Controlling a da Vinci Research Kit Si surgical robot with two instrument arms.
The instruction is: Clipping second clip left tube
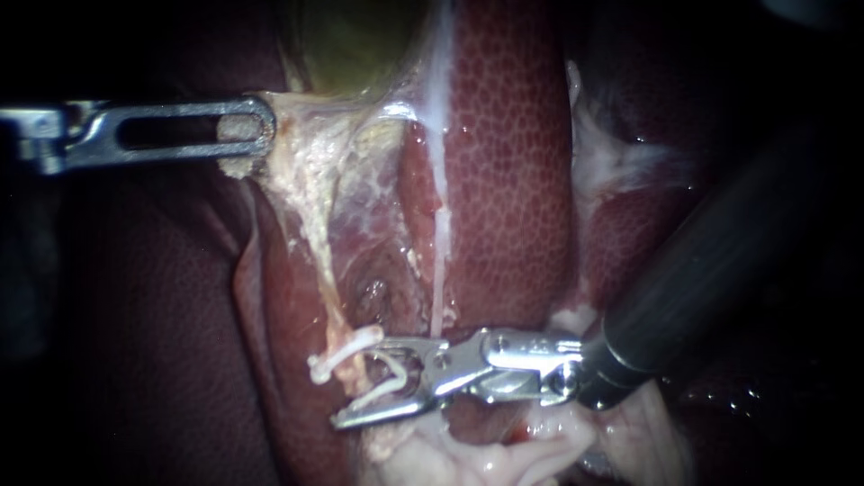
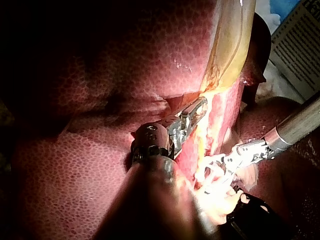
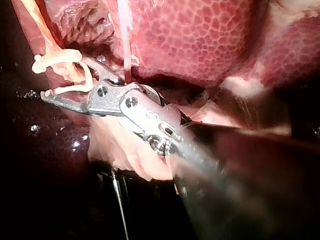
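The left instrument (image 1: 245,133) enters from the left, its slotted jaws closed on pale tissue (image 1: 292,157) below the gallbladder (image 1: 351,45), apparently drawing it sideways so the left tube (image 1: 326,270) stands stretched off the liver (image 1: 504,162); one white clip (image 1: 342,353) already crosses the tube low down; just beneath it the right instrument (image 1: 356,383) carries a second clip (image 1: 389,371) in wide-spread jaws that straddle the tube, the clip not yet squeezed; closing there would likely seat it beside the white clip
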